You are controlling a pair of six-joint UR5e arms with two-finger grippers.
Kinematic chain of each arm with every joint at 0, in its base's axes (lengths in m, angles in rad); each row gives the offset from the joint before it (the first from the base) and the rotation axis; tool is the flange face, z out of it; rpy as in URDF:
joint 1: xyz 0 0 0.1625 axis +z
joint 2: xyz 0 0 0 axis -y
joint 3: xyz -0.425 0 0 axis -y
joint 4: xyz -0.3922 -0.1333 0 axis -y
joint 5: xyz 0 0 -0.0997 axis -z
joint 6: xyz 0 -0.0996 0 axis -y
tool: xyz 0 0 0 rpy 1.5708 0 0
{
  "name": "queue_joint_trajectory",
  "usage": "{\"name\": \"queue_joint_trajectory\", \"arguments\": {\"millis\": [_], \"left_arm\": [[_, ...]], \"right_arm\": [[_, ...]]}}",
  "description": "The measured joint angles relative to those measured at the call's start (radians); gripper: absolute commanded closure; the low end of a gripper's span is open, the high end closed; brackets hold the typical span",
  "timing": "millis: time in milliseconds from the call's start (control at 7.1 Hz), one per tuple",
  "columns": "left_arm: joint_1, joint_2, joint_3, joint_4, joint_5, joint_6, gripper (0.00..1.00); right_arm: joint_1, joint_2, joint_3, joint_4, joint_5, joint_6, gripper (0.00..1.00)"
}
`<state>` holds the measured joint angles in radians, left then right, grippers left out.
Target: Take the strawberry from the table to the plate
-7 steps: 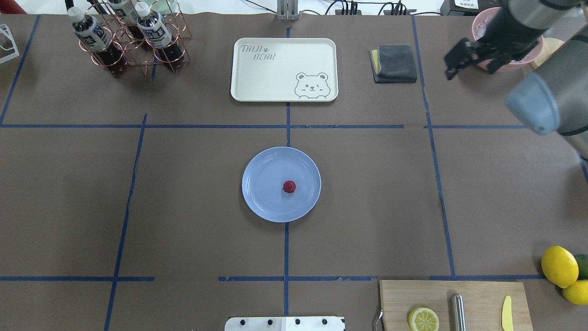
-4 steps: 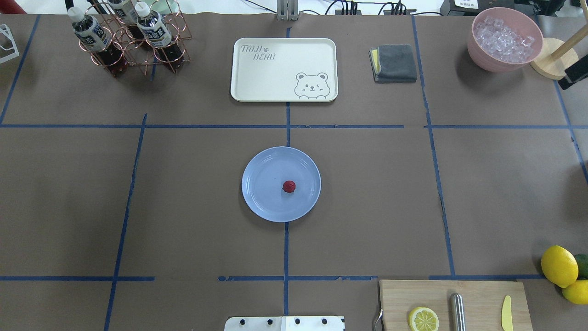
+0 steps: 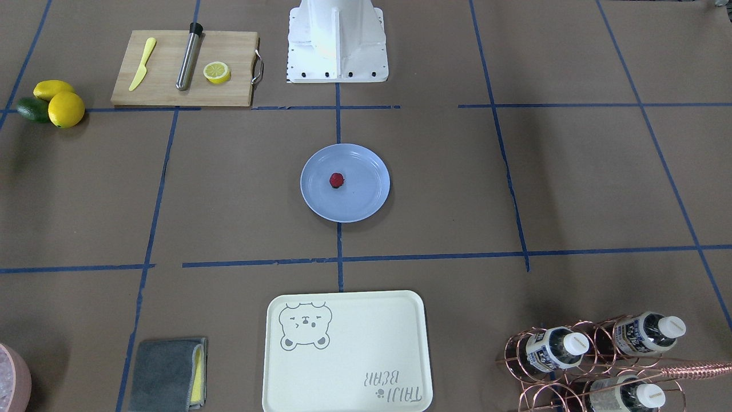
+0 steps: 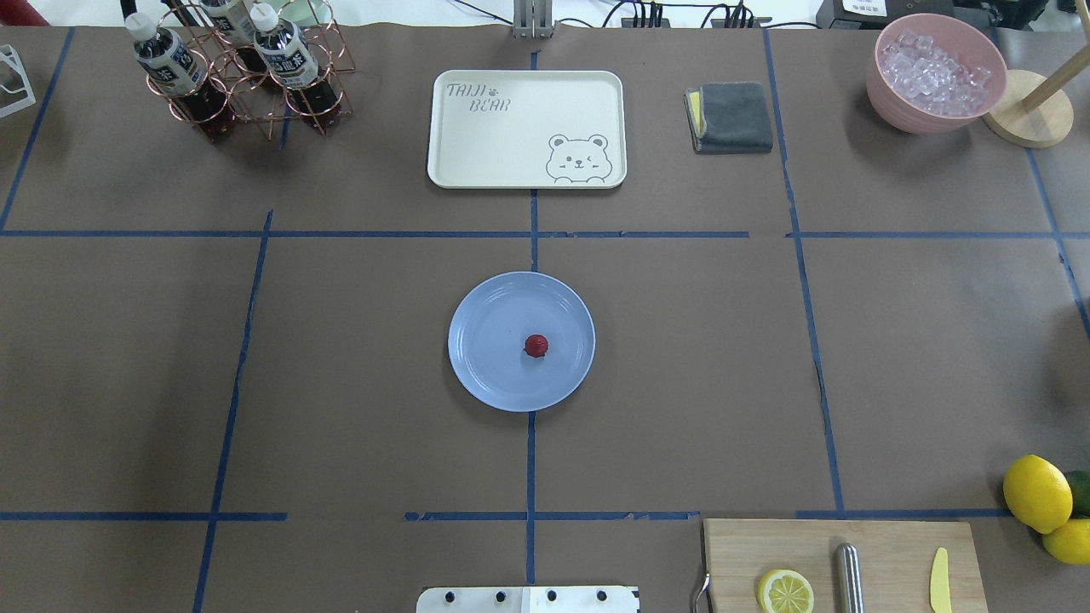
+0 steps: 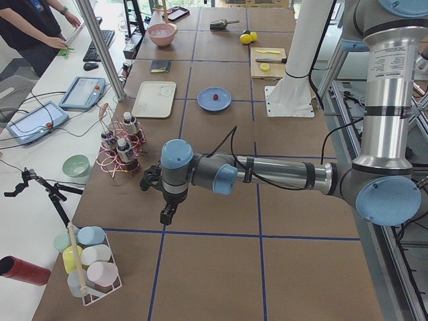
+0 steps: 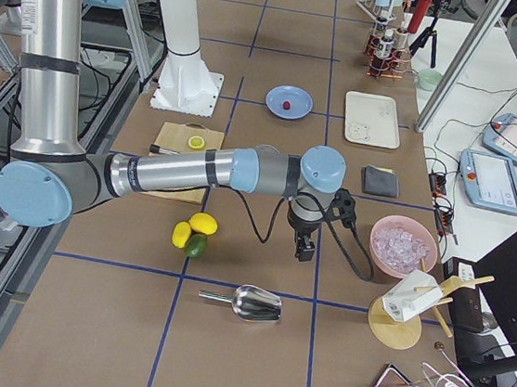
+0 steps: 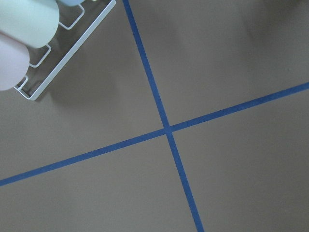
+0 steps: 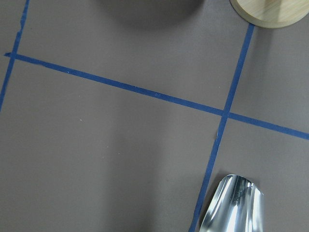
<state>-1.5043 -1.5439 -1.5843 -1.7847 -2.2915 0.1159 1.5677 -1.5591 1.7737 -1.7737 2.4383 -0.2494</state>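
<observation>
R arm [image 6: 233, 170] gone overhead, strawberry [image 4: 536, 345] on plate [image 4: 485, 340]

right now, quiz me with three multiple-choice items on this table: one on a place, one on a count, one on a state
1. Where does the strawberry lie? A on the cream tray; B on the blue plate; C on the cutting board.
2. How many whole yellow lemons sit by the green lime? A one; B two; C four.
3. The pink bowl is: A empty; B upside down; C filled with ice cubes.
1 B: the berry rests near the plate's middle. 2 B: two lemons lie beside the lime. 3 C: clear cubes heap inside the upright bowl.
</observation>
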Motion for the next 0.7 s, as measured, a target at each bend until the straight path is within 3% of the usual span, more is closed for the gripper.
{"name": "queue_joint_trajectory", "arguments": {"millis": [705], "left_arm": [[-0.050, 0.022, 0.014, 0.044, -0.025, -0.006, 0.00]], "right_arm": [[0.019, -0.016, -0.090, 0.035, 0.016, -0.008, 0.00]]}}
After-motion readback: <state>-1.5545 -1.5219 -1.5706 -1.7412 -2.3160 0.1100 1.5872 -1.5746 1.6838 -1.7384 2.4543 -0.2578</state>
